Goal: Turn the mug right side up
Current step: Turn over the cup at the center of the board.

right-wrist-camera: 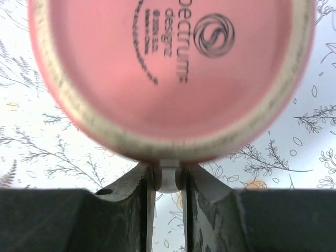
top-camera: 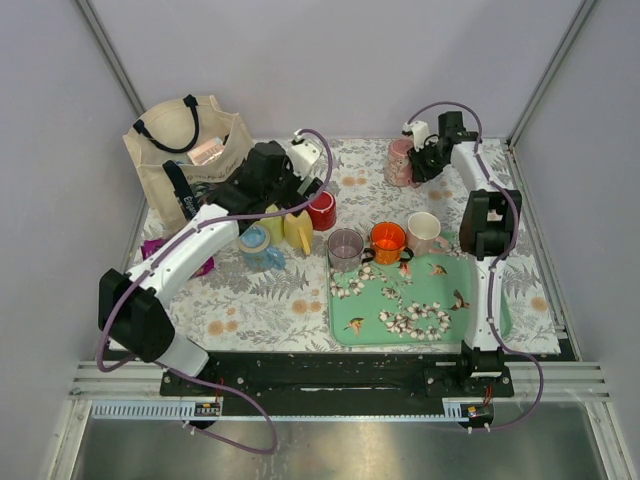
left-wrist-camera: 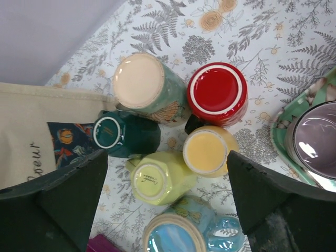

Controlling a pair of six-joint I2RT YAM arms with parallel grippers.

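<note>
Pinch is what we see at the right gripper (right-wrist-camera: 167, 176): its jaws stand almost together on a narrow pale piece, which we take to be the handle of the pink mug (right-wrist-camera: 168, 68). We judge the hold to be made or very nearly made. How firm it is, we cannot tell.

The mug fills the wrist view above the fingers, with its printed base facing the camera, so it is upside down. From above we find the same pink mug (top-camera: 400, 162) at the back of the flowered tablecloth (top-camera: 250, 300), just right of centre, beyond the tray (top-camera: 490, 320), with the right gripper (top-camera: 428, 155) against its right side. We cannot tell whether its rim is resting on the cloth.

Nearer, along the far edge of the tray, stand a grey-purple cup (top-camera: 346, 247), an orange mug (top-camera: 388, 240) and a cream mug (top-camera: 424, 230), all mouth up.

At far left, the left gripper (left-wrist-camera: 167, 157) hangs spread wide and holds nothing, above a cluster of base-up mugs, among them a red mug (left-wrist-camera: 217, 93) and a yellow mug (left-wrist-camera: 206, 151). A tote bag (top-camera: 170, 150) sits beyond them.

In our judgement only the reach and the grasp are done. Lifting the mug, turning it over and setting it down mouth up are all left.
</note>
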